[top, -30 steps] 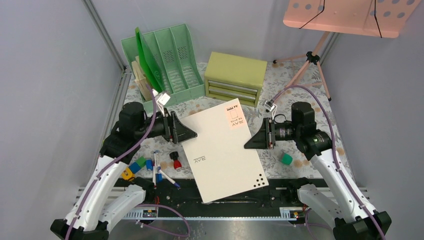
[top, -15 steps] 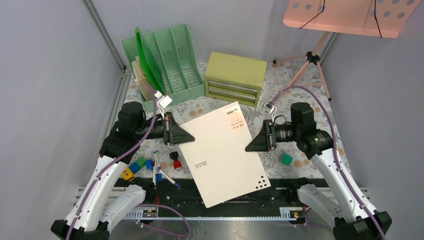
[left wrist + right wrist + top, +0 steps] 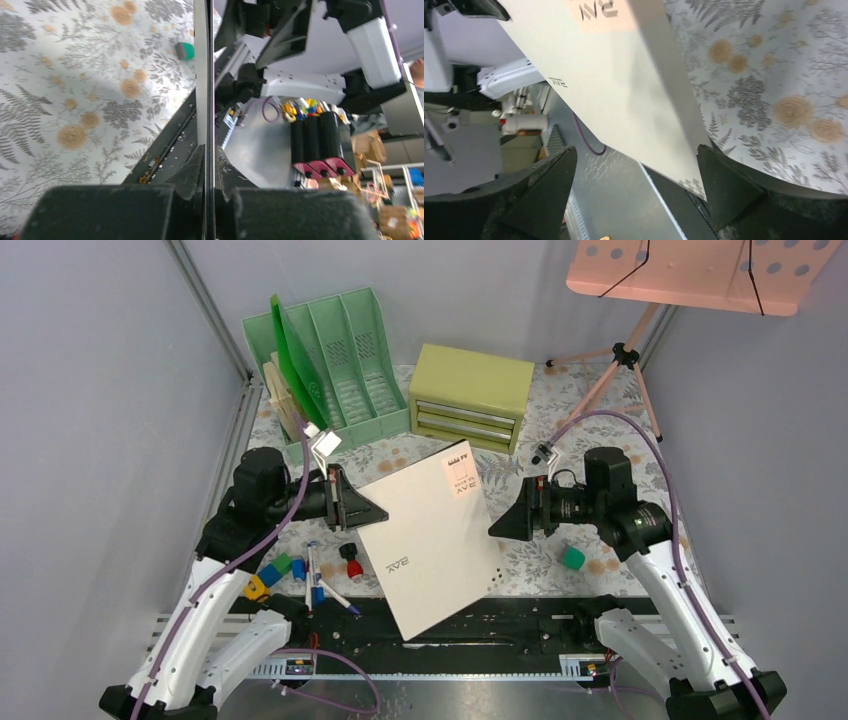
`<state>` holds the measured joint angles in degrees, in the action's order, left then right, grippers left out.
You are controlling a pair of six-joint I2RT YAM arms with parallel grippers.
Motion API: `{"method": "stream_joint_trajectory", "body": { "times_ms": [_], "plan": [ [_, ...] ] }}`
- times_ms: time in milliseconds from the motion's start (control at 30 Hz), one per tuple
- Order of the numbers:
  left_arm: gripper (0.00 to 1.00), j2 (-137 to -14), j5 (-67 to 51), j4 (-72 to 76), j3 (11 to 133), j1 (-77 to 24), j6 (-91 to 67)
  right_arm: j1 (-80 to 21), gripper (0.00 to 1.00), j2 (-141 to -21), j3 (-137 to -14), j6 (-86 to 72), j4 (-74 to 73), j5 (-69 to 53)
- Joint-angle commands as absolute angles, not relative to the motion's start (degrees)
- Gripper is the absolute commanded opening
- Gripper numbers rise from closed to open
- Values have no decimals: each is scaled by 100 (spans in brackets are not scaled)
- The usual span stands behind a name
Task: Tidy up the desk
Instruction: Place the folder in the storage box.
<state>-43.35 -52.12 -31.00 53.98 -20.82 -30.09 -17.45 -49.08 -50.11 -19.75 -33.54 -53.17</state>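
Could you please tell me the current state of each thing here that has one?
white folder, tilted, gripped at its left edge.
left tool, shut on white folder.
right tool, open.
drawer chest, drawers shut.
file rack, upright, green sheet in its left slot.

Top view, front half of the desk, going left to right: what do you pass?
On the desk: yellow block → green block → pens → red and black piece → white folder → green cube.
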Motion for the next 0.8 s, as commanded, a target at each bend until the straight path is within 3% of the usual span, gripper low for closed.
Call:
{"method": "stream_joint_trajectory", "body": {
  "times_ms": [0,767],
  "plan": [
    [0,-4138,-4555,-2800,5533,-2030,-3162,-1723,99,-4481,-5290,-1960,-3523,-4227],
    [0,-3843,-876,-2630,6361,-1967,-3131,-1723,100,-3876,-4538,-2064,-3643,-3525]
  ]
}}
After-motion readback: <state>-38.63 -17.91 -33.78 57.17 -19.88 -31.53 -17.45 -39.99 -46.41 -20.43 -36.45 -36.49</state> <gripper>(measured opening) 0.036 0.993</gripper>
